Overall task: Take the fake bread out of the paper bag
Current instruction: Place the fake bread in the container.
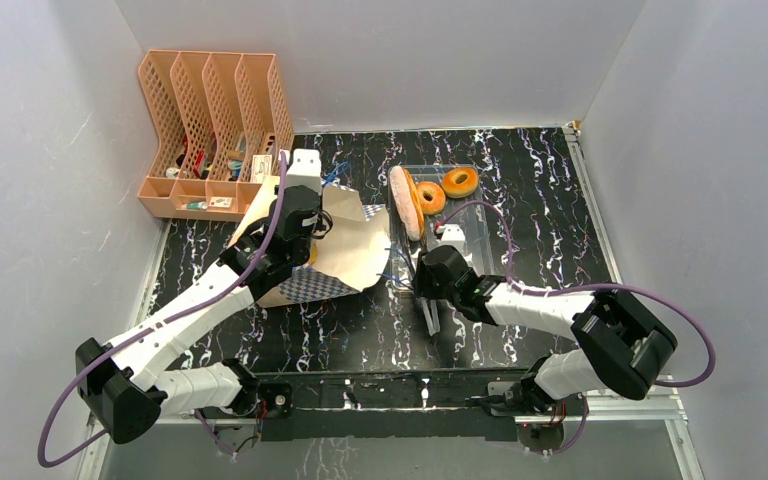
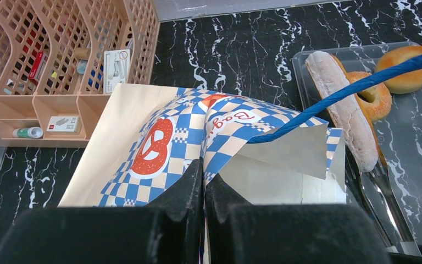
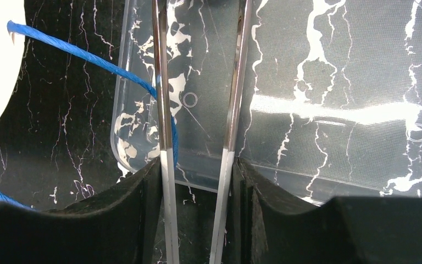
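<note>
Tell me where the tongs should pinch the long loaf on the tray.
Across its narrow width, on the near half, coming from above. The long loaf lies along the left edge of the clear tray, and a glazed ring sits against its far right side.

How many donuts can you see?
2. Both lie on the clear tray: one ring against the long loaf, the other ring toward the far right corner. More might hide inside the paper bag.

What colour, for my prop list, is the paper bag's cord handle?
Blue. The cord handle of the paper bag shows best in the left wrist view.
</note>
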Robot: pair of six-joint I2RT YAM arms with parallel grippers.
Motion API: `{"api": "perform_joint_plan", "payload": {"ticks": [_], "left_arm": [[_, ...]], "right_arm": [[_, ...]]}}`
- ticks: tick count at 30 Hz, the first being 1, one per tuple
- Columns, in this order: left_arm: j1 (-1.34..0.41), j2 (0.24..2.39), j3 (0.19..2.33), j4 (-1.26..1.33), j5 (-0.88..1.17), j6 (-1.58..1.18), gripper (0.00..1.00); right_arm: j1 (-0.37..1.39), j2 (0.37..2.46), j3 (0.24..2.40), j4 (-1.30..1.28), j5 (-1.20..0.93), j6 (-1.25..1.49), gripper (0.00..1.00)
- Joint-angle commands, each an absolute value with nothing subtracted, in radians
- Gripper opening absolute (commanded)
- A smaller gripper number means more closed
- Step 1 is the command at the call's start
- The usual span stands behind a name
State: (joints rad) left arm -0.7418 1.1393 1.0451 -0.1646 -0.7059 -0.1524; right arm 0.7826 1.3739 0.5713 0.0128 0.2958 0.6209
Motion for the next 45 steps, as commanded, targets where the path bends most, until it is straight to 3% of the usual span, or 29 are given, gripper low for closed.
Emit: {"api": "perform_joint_plan", "payload": {"ticks": [1,6,18,45], "left_arm": [[-0.741,1.123,1.027,-0.145,-0.662,-0.129,0.00],[-0.741,1.126,1.025,-0.139,-0.657,-0.109,0.00],[-0.741,1.170,0.978,-0.150,-0.650,-0.079,0.00],[-0.822,1.223,0.874,-0.112,-0.614,-0.127,0.00]], "right_arm": [[0.774,1.353,0.543,0.052,0.297,0.631,0.44],[0.773,1.337,0.523,0.053,0.292,0.629,0.49],[0.770,1.189,0.509,-0.003,0.279,0.619,0.50],[0.764,1.084,0.485,-0.013,0.249,0.629,0.50]]}}
